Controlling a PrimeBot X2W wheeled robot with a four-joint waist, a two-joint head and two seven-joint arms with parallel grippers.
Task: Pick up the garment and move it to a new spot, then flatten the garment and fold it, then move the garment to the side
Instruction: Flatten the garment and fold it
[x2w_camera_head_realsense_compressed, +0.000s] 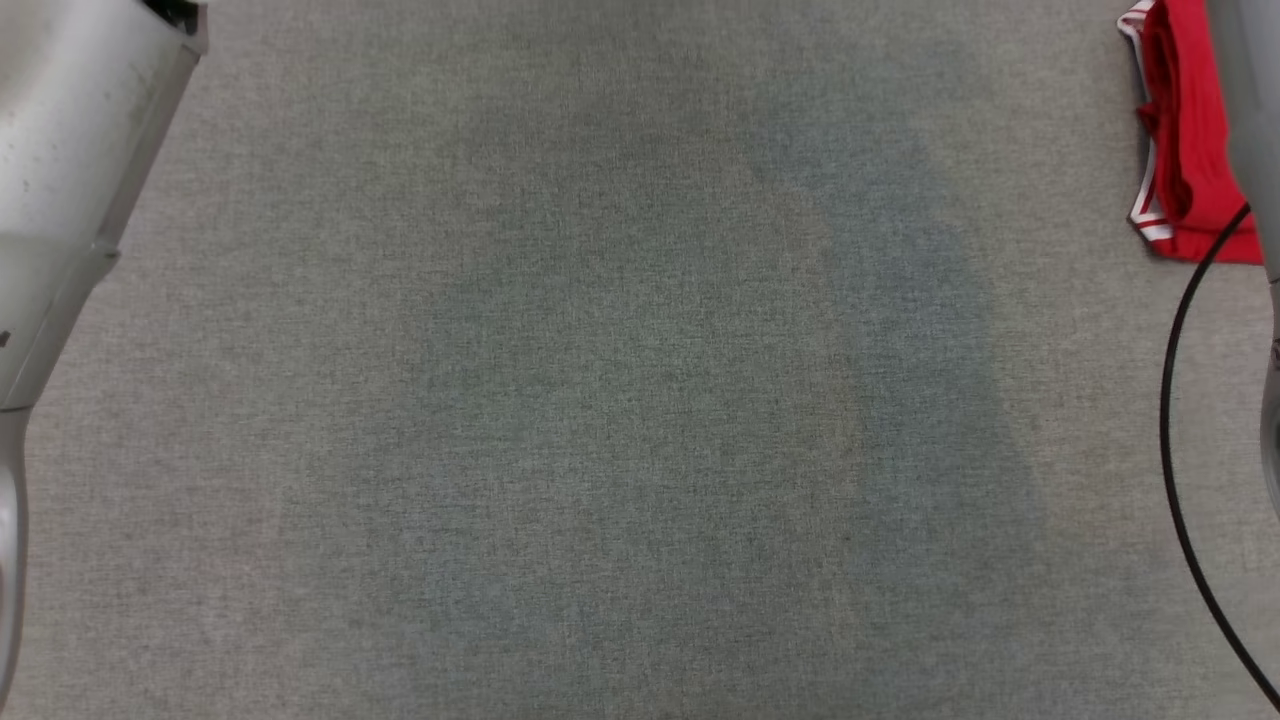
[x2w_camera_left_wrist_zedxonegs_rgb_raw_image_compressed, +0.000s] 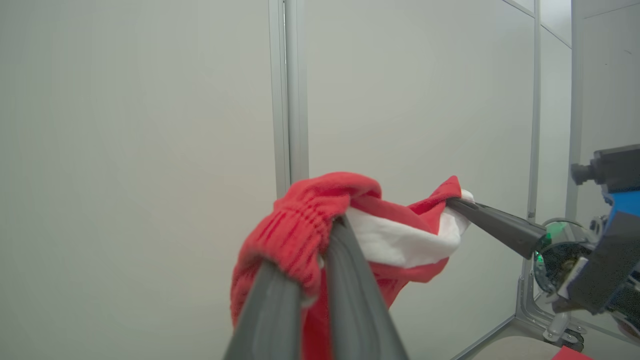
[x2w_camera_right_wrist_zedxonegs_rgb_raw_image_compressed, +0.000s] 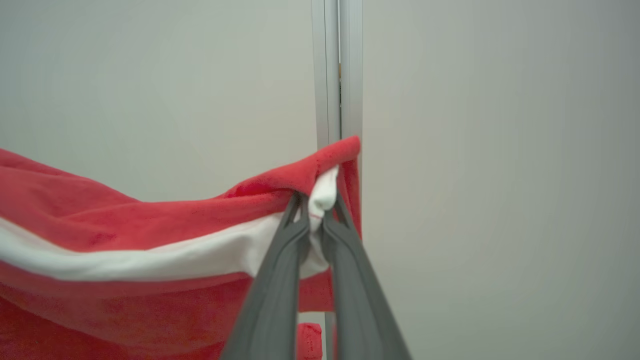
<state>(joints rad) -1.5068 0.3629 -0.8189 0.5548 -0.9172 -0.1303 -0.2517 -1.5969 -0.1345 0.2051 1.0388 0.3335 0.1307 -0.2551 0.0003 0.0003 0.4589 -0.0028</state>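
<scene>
My left gripper (x2w_camera_left_wrist_zedxonegs_rgb_raw_image_compressed: 320, 245) and right gripper (x2w_camera_left_wrist_zedxonegs_rgb_raw_image_compressed: 452, 202) both clamp the garment (x2w_camera_left_wrist_zedxonegs_rgb_raw_image_compressed: 400, 240). It runs from the left one toward 3 o'clock, perhaps slack.

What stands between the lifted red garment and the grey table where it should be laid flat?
Nothing visible does. The left pincer and right pincer hold the red garment in the air. Another red cloth lies at the far right edge of the grey table, beside a black cable, away from the middle.
</scene>
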